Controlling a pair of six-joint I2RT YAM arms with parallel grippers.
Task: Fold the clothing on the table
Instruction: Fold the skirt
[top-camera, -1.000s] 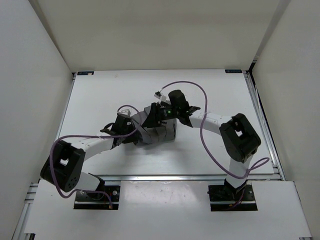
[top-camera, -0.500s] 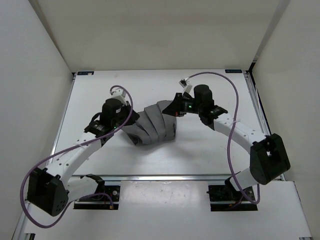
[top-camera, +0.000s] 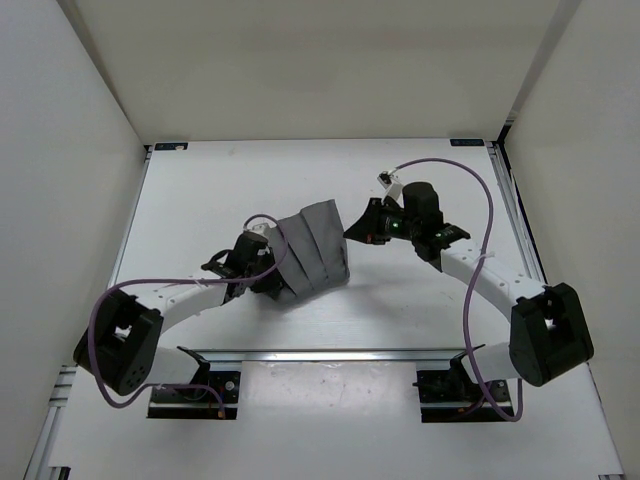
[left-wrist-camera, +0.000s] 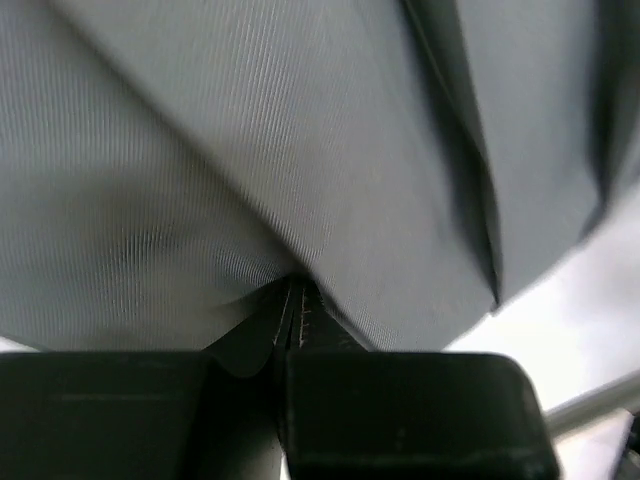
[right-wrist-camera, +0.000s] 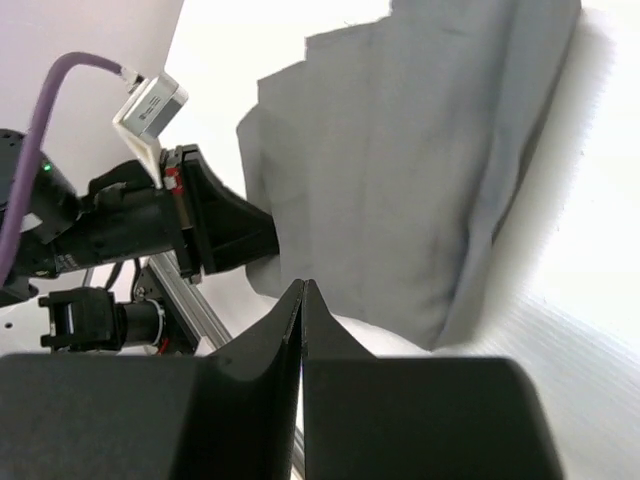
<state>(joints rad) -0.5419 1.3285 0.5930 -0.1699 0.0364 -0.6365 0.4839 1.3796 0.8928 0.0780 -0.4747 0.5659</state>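
The clothing (top-camera: 315, 250) is a dark grey pleated piece lying folded in the middle of the white table (top-camera: 200, 190). My left gripper (top-camera: 270, 278) is at its lower left edge, shut against the fabric. In the left wrist view the cloth (left-wrist-camera: 300, 150) fills the frame and a fold of it lies against the tip of the left gripper (left-wrist-camera: 292, 300). My right gripper (top-camera: 352, 230) is just off the cloth's upper right edge, shut with nothing in it. In the right wrist view the right gripper (right-wrist-camera: 303, 288) hangs over bare table, with the clothing (right-wrist-camera: 400, 170) beyond it.
Silver rails (top-camera: 350, 353) run along the table's near edge, and another (top-camera: 520, 230) along its right side. White walls enclose the table on three sides. Purple cables loop over both arms. The left arm (right-wrist-camera: 150, 230) shows beyond the cloth in the right wrist view.
The cloth has gone from a bunched heap between both grippers to a flatter folded piece. My right gripper has shut and now sits right of it. My left arm stretched out, then drew back.
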